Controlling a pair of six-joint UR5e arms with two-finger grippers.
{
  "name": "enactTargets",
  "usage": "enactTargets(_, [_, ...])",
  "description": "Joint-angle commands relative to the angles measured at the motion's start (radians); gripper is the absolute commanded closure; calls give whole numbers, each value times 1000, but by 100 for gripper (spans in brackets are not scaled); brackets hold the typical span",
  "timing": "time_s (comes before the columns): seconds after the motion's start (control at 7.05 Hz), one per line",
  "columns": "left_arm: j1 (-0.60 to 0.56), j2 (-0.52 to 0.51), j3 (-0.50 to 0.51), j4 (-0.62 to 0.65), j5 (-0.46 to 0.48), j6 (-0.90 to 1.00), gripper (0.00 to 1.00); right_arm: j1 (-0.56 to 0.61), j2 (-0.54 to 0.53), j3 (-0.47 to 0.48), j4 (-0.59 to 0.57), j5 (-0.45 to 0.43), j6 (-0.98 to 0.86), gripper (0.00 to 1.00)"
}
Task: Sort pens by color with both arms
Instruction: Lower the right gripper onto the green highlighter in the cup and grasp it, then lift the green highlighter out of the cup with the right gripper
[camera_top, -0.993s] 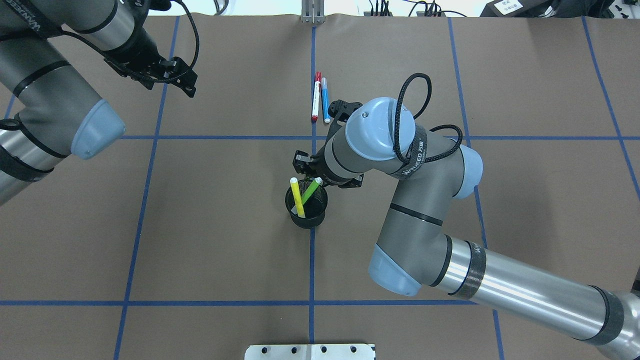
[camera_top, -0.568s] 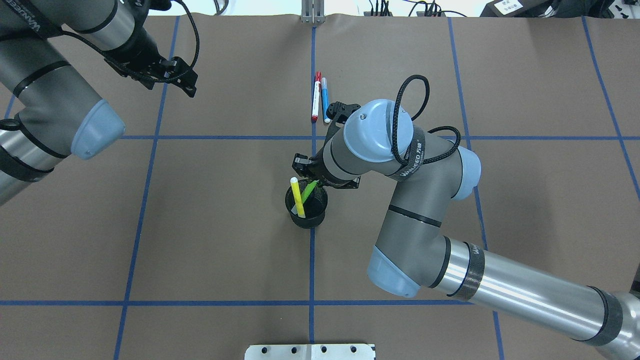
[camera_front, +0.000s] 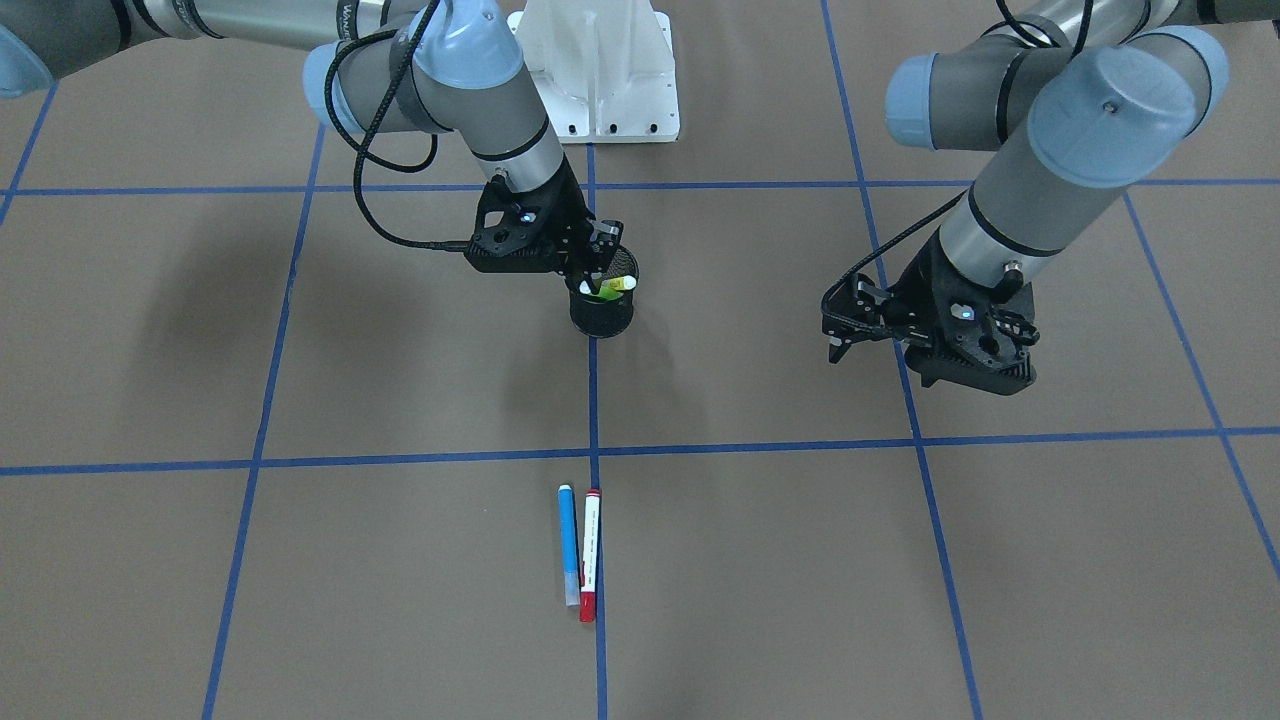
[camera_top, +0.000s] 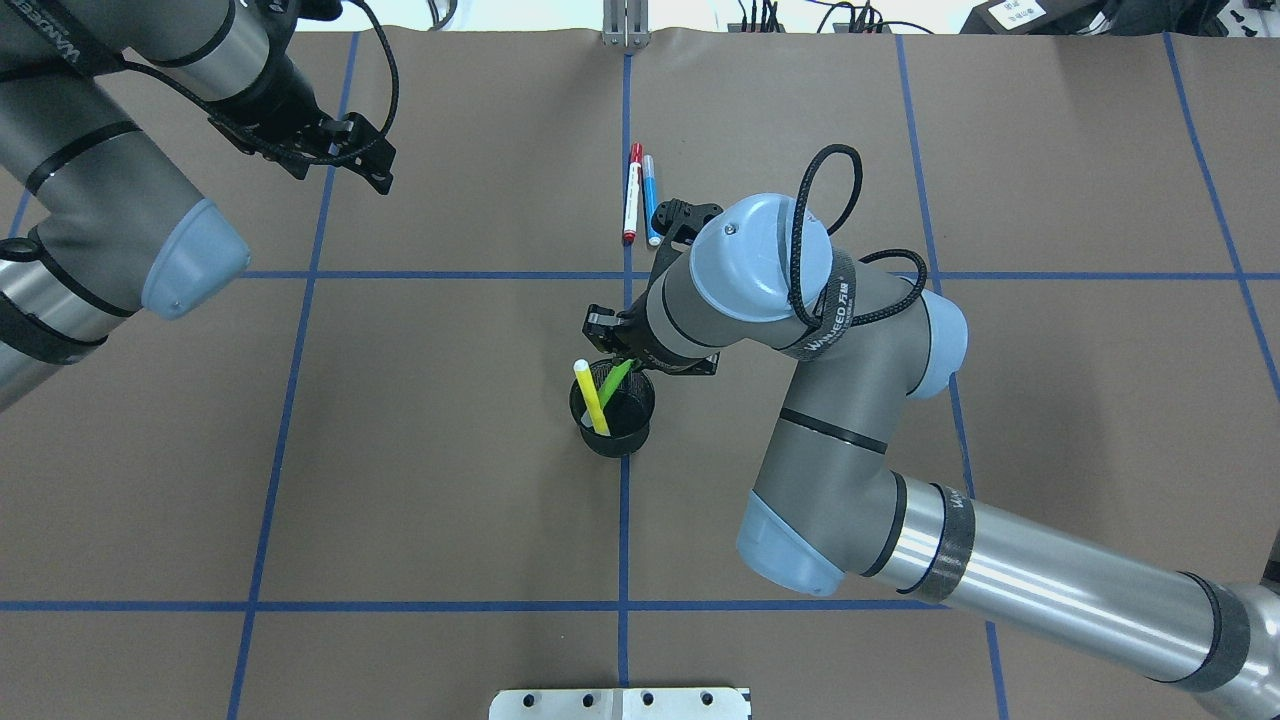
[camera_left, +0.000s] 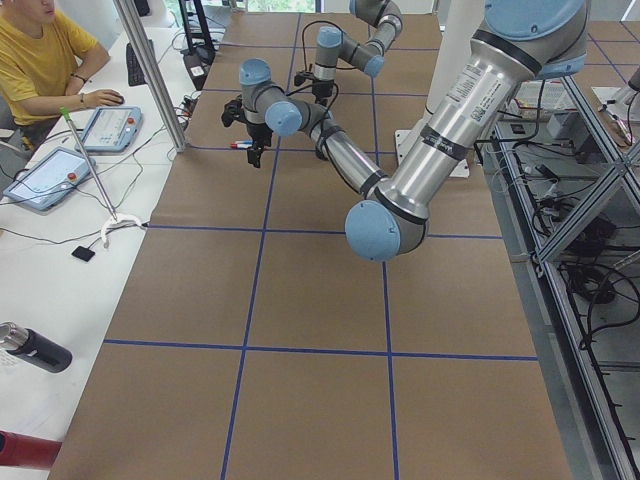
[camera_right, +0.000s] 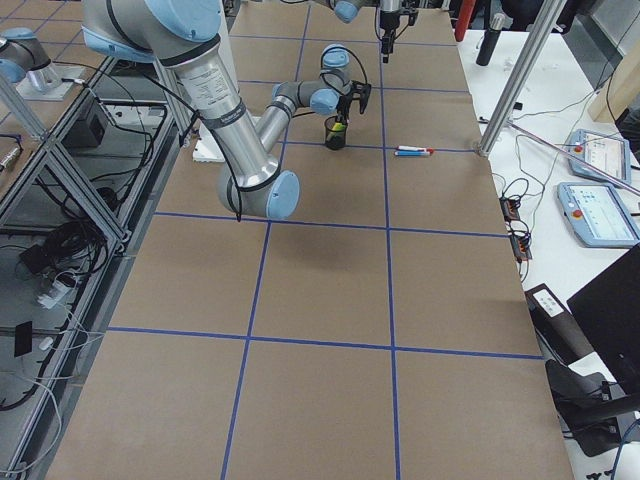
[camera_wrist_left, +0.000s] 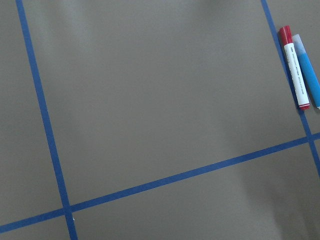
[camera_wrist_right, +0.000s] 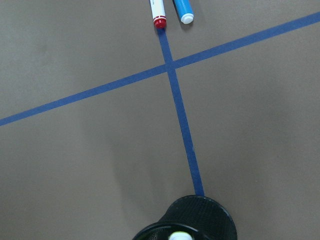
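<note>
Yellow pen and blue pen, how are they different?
The yellow pen stands tilted in the black mesh cup; the blue pen lies flat on the table. The yellow pen shares the cup with the green pen; the blue pen lies beside the red-capped pen. Both are slim markers.

Bright, even light from above in all 6 views; no hard glare. Shadows on the brown desk (camera_front: 150, 560) are soft w/ blurry edges, biggest patch below the right arm (camera_front: 500, 120) in front view. Mild sheen on that arm's silver tube in overhead view. Wrist views sharp, slightly dim. Side views stretch twd edges; far stuff tiny.
</note>
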Motion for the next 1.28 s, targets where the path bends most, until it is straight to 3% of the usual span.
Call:
enactTargets(0.0, [0,0,1,-1,0,-1,1,25,1,98,-89,11,0,89])
enactTargets(0.14, [2,0,3,-1,1,-1,1,35,1,185,-178,11,-8,97])
enactTargets(0.57, [2,0,4,-3,0,-1,1,127,15,255,-193,-35,-14,100])
enactTargets(0.85, [2,-2,4,-3,2,-1,1,117,35,216,-194,-273,-14,100])
enactTargets(1.14, [2,0,-1,-3,0,1,1,53,101,90,-190,-552,3,100])
